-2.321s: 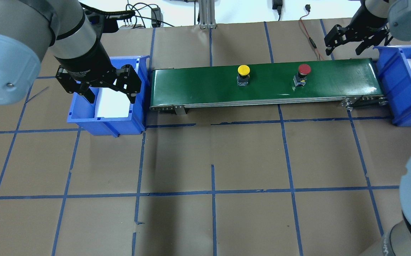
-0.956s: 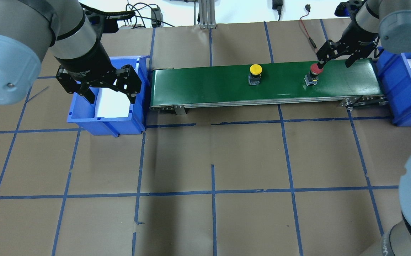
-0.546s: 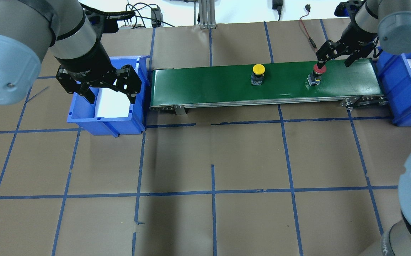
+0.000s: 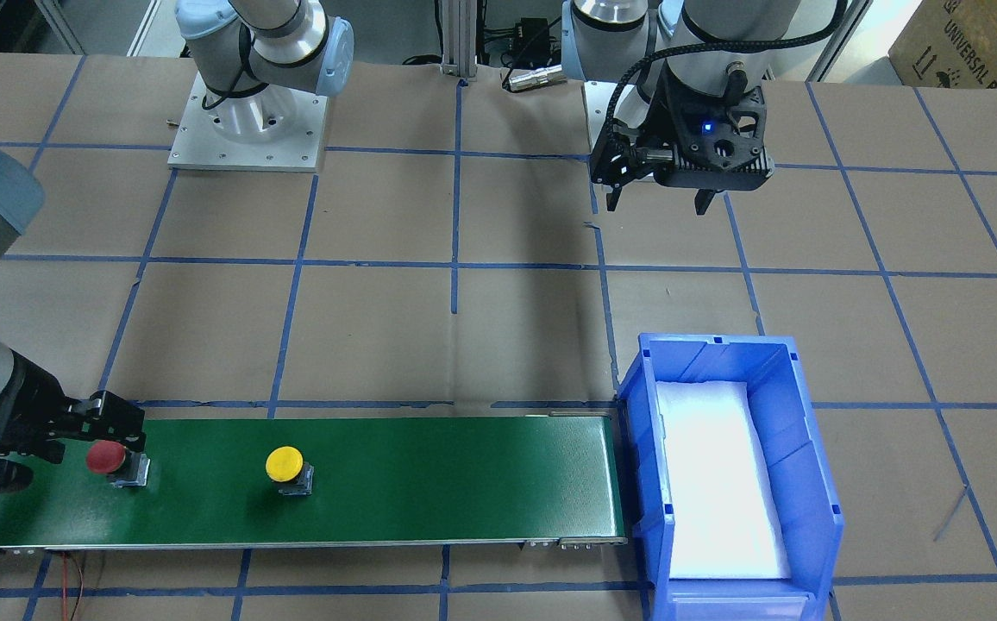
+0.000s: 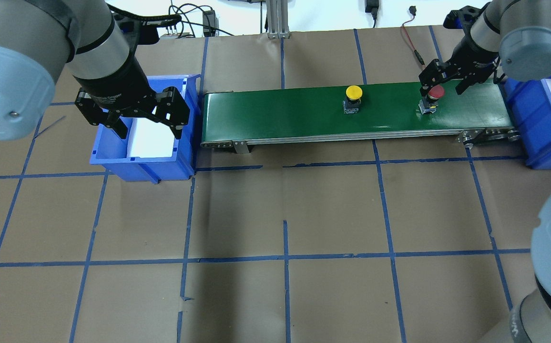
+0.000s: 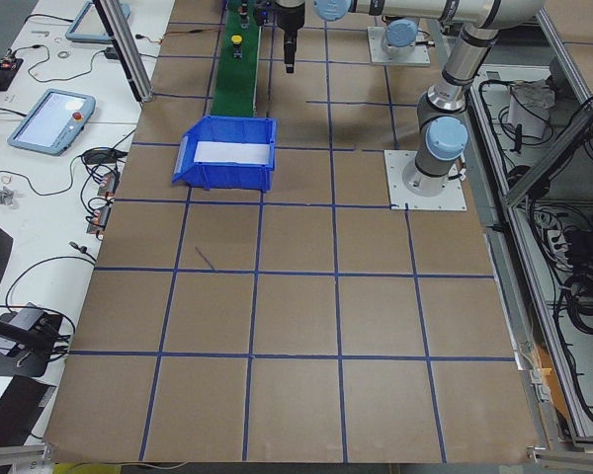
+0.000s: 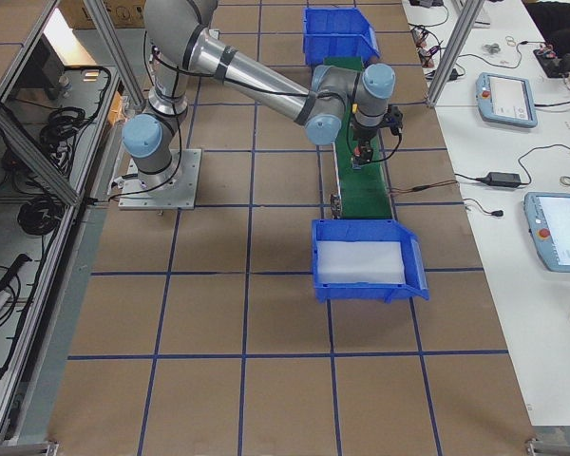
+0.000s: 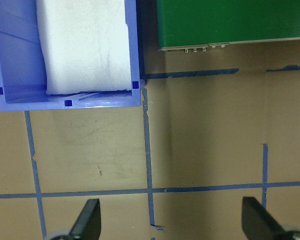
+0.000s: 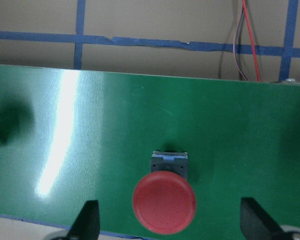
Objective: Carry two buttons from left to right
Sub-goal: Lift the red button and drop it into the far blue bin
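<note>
The belt (image 5: 280, 112) has carried your red button (image 5: 436, 92) near its right end, with the yellow button (image 5: 353, 92) past mid-belt. The right end effector (image 5: 443, 85) has dropped, spread, around red, so grasp next. The left end effector (image 5: 150, 129) hangs spread.

Overhead and front cameras face each other across the long green conveyor belt (image 5: 280, 112). Wrist cameras look straight down at its ends.

On long green conveyor belt (image 5: 280, 114): yellow-capped push-button (image 5: 353, 92) mid-way, red-capped push-button (image 5: 435, 93) right of it. At belt's left end blue plastic bin (image 5: 142, 166), at right end 2nd bin (image 5: 528, 119).
</note>
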Controlling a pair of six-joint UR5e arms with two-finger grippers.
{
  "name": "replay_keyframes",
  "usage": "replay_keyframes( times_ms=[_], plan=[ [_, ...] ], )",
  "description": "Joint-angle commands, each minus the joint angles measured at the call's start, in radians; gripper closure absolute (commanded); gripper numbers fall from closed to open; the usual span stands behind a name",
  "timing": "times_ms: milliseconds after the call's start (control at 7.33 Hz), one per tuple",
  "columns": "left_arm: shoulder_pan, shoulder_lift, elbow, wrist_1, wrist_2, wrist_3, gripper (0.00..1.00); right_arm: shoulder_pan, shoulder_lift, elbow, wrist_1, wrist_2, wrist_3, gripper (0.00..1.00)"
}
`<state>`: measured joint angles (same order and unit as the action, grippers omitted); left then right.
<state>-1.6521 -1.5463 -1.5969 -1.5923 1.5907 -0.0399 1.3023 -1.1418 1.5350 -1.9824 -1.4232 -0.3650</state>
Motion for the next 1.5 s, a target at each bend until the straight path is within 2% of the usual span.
replay_keyframes(
  times_ms=[0,273,410,546,683,819,1092,1365],
  plan=[
    [0.000,0.000,0.000,0.000,0.000,0.000,0.00,0.000,0.011,0.000,-0.036,0.000,0.000,0.11],
    [0.000,0.000,0.000,0.000,0.000,0.000,0.00,0.000,0.011,0.000,-0.041,-0.005,0.000,0.35],
    [0.000,0.000,0.000,0.000,0.000,0.000,0.00,0.000,0.011,0.000,-0.039,-0.010,0.000,0.55],
    [0.000,0.000,0.000,0.000,0.000,0.000,0.00,-0.002,0.011,-0.003,-0.039,-0.011,0.000,0.60],
    [0.000,0.000,0.000,0.000,0.000,0.000,0.00,-0.002,0.005,-0.007,-0.039,-0.014,0.000,0.75],
    [0.000,0.000,0.000,0.000,0.002,0.000,0.00,-0.003,0.004,-0.021,-0.039,-0.016,0.000,0.78],
    [0.000,0.000,0.000,0.000,0.002,-0.002,0.00,-0.055,-0.041,-0.045,-0.032,-0.019,0.000,0.78],
    [-0.001,0.000,-0.002,0.000,0.002,-0.002,0.00,-0.209,-0.135,-0.039,-0.029,-0.005,-0.012,0.77]
  ],
)
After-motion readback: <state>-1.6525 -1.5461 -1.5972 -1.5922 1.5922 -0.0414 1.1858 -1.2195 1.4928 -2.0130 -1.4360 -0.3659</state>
